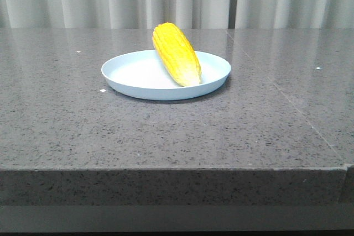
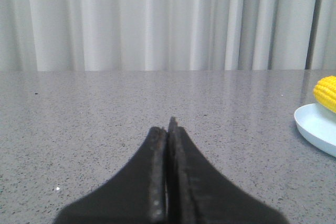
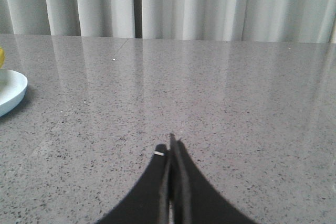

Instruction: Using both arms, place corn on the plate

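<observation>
In the front view the bright yellow corn cob (image 1: 177, 53) lay across the round pale blue plate (image 1: 127, 84), so the placing looked done. In the left wrist view the black left gripper (image 2: 169, 124) was closed and empty, well apart from the plate. In the right wrist view the black right gripper (image 3: 171, 142) was also closed on nothing.

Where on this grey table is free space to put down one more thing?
Bare grey stone table lies between the pale blue round plate and the front edge, also left and right of it. The yellow corn cob crowds the plate's right half.
</observation>
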